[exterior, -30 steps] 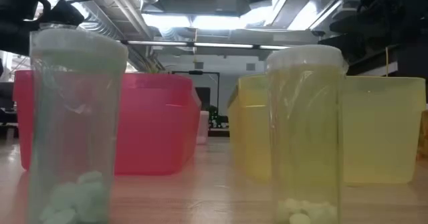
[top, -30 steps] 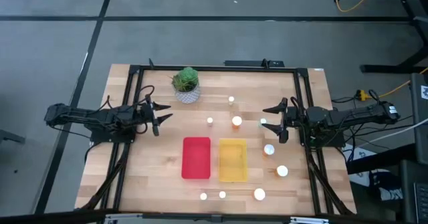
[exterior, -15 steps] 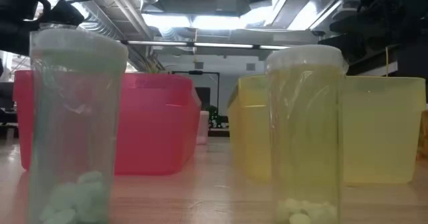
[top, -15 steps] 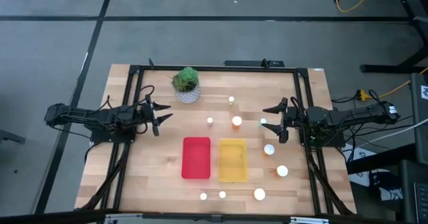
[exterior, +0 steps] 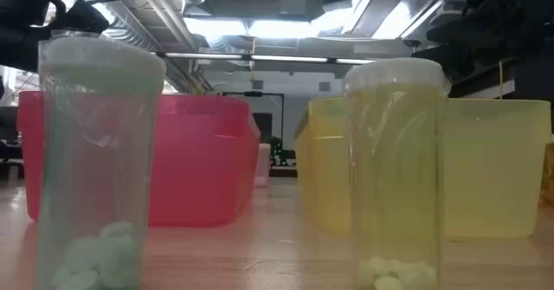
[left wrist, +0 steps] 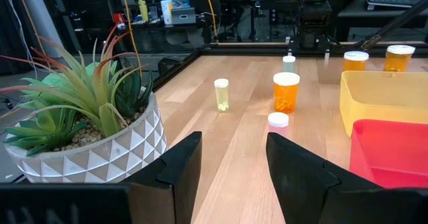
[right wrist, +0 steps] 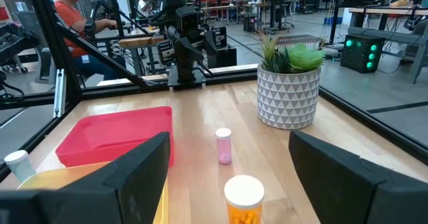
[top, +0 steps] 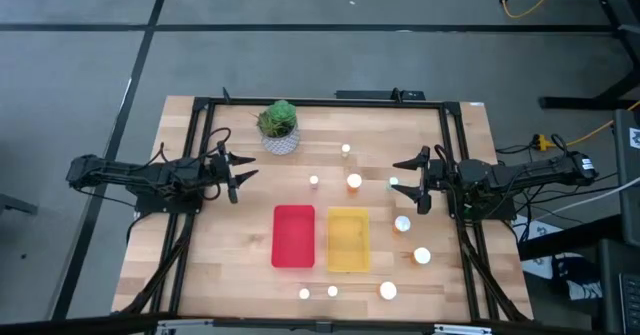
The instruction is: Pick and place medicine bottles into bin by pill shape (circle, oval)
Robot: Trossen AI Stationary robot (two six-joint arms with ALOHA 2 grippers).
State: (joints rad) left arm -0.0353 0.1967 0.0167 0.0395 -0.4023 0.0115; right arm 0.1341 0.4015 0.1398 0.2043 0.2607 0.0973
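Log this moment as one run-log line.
left pincer: open, empty, beside plant | right pincer: open, empty | red bin, yellow bin: empty | bottles: on table

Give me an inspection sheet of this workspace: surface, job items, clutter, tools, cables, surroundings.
Surface: wooden table inside a black frame.
Job's things: red bin and yellow bin side by side, both look empty; capped medicine bottles stand scattered behind, right of and in front of the bins.
Clutter: potted plant at the back left.
Grippers: left tool open, holding nothing, at the left edge; right tool open wide, holding nothing, at the right edge.
Cables: yellow cable on the floor, back right.
Surroundings: a person seated at a bench beyond the table.
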